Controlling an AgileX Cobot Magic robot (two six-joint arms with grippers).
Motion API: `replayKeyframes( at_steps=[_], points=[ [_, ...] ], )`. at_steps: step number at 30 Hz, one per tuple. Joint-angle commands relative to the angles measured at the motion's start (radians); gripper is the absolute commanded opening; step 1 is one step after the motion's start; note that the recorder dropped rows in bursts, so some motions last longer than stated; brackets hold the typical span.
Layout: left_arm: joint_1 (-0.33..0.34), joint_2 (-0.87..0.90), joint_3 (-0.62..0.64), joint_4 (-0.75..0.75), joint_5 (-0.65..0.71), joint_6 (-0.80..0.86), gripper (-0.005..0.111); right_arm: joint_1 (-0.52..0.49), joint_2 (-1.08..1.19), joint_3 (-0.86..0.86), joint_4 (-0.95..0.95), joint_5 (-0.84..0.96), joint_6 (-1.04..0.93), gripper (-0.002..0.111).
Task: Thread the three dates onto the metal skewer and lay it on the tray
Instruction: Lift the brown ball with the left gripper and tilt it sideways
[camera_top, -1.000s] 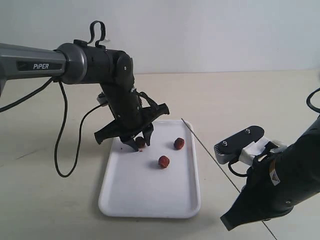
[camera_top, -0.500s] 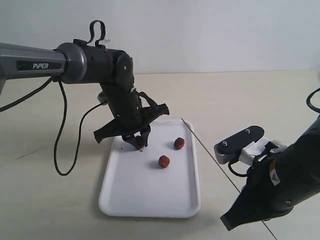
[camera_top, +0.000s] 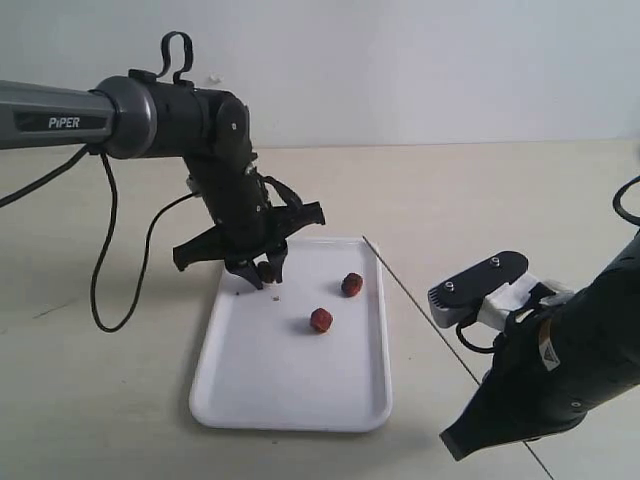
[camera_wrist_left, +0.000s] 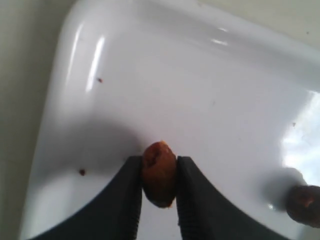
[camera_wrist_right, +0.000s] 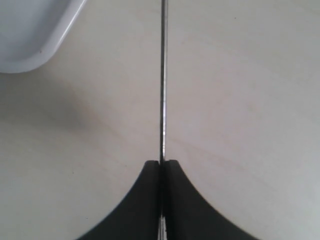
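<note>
Left gripper (camera_top: 266, 276): is pinching one date (camera_wrist_left: 159, 172) between half-closed fingers, over the far left part of the tray (camera_top: 290, 400).
Right gripper (camera_wrist_right: 161, 167): is clamping the skewer (camera_top: 410, 294), jaws fully together, just off the tray's right side.
Skewer axis: is running from the right gripper toward the tray's far right corner.
Key relation: the held date is hanging left of the skewer's free tip, well apart, and probably needs carrying rightward onto that line.
Loose fruit: a far date (camera_top: 351, 284) and a near date (camera_top: 321, 320) are lying on the tray.

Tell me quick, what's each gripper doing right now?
Left gripper: closed, holding a date.
Right gripper: closed, holding the metal skewer.
</note>
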Motion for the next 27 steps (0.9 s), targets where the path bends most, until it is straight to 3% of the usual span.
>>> replayKeyframes(
  at_steps=[1,7,13,21,27],
  points=[
    [0.029,-0.022,0.001,0.011,-0.004,0.050,0.026,0.002,0.000,0.003,0.017,-0.033,-0.031,0.000],
    [0.079,-0.024,0.001,-0.047,-0.026,0.163,0.026,0.002,0.000,0.003,0.304,-0.053,-0.322,0.000],
    [0.143,-0.024,0.001,-0.367,-0.060,0.447,0.026,0.002,0.000,0.003,0.635,-0.032,-0.661,0.000],
    [0.211,-0.024,0.001,-0.615,-0.073,0.740,0.026,0.002,0.000,0.003,0.728,-0.003,-0.704,0.000],
    [0.262,-0.024,0.001,-0.902,-0.036,1.079,0.025,0.002,0.000,0.003,0.895,-0.011,-0.762,0.000]
  ],
)
